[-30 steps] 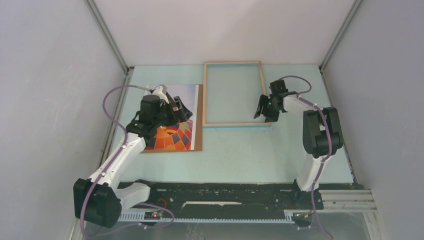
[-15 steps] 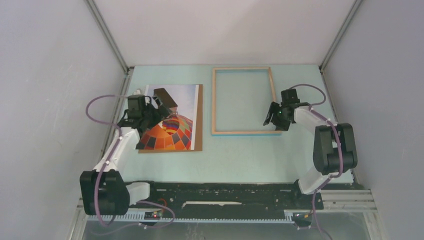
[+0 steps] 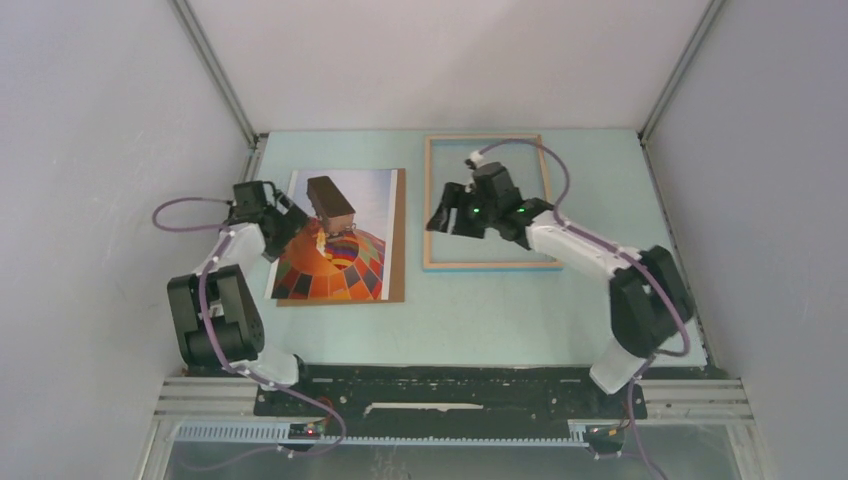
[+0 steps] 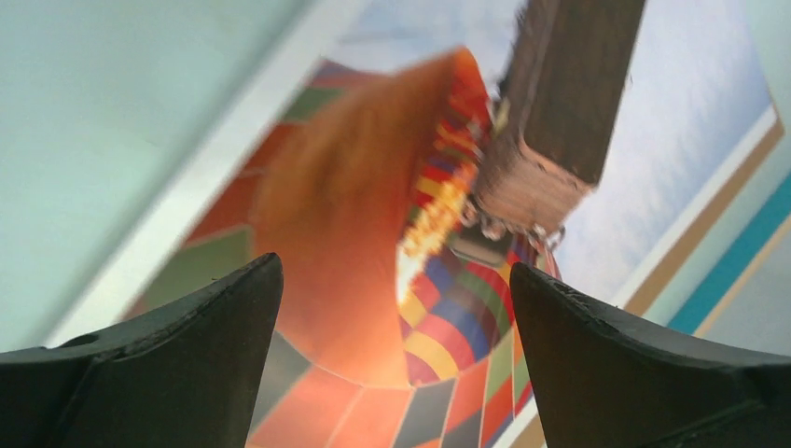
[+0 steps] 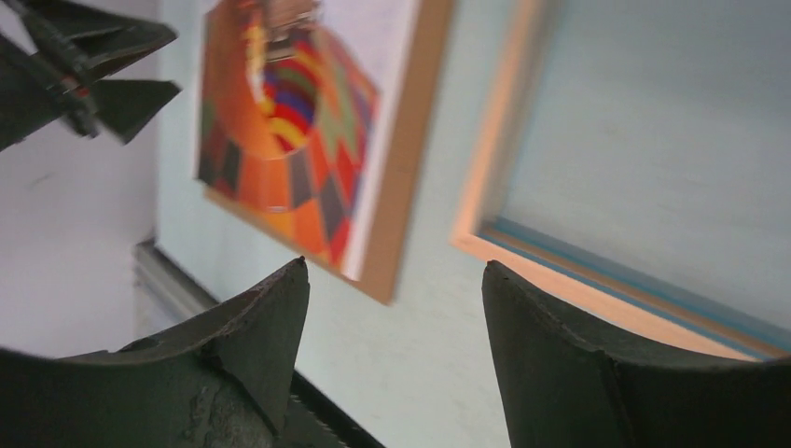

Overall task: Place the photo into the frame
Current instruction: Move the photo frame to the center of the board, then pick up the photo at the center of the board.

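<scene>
Black left gripper [image 4: 394, 271] and right gripper [image 5: 394, 269] gape wide, both empty

The thin paper photo [image 3: 335, 255] shows an orange-red balloon with blue, yellow, green and black checks, a dark brown basket and pale blue sky. Under it is a flat brown board [image 3: 400, 240]. The rectangular wooden frame [image 3: 480, 265] is light tan with a turquoise near edge. The smooth table [image 3: 500, 320] is pale mint green.
</scene>
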{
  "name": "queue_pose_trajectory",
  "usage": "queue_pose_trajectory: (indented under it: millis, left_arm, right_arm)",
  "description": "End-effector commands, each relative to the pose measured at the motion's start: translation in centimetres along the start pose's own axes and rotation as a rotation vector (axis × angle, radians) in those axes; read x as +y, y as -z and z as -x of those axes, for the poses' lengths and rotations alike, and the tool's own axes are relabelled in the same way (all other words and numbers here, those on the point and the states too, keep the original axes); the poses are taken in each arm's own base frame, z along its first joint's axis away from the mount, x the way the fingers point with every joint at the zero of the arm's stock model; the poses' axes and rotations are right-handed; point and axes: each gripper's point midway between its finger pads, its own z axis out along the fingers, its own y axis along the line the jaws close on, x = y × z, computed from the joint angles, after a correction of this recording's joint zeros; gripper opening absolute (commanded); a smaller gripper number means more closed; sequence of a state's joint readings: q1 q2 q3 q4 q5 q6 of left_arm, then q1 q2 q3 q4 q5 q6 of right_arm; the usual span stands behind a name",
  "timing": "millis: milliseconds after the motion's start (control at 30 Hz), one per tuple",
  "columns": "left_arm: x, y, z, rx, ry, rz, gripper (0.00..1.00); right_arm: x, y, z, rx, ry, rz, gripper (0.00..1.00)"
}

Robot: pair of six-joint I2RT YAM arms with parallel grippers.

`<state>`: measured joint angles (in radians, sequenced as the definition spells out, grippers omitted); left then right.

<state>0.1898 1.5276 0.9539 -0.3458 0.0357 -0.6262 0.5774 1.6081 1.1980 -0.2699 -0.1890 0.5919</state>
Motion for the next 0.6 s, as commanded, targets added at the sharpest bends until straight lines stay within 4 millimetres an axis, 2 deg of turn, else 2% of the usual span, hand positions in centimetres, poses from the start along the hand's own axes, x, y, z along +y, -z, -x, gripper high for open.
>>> queue_pose_trajectory:
  millis: [0,67,133,267,367,567]
  left_arm:
    - [0.3,1.0,5.4,-0.122,-0.004,-0.038,1.00]
    - [1.2,0.9,7.1,-0.145,-0.069,0.032,1.00]
    - [3.2,0.4,8.4,-0.135,-0.110,0.151,1.00]
    - [4.2,-2.0,8.6,-0.047,-0.192,0.182,1.00]
    - [5.1,-3.5,8.5,-0.004,-0.233,0.187,1.00]
    - [5.4,-4.9,8.6,0.043,-0.276,0.122,1.00]
  right_arm:
    - [7.4,-4.9,-1.3,0.067,-0.082,0.251,0.76]
    - [9.5,-7.1,-2.3,0.121,-0.083,0.305,0.74]
    - [11.2,-9.2,-3.6,0.173,-0.057,0.322,0.73]
    - [12.7,-12.5,-4.9,0.206,0.006,0.326,0.71]
    - [11.9,-14.2,-5.7,0.215,0.026,0.310,0.70]
    - [7.6,-16.9,-6.9,0.260,0.048,0.225,0.67]
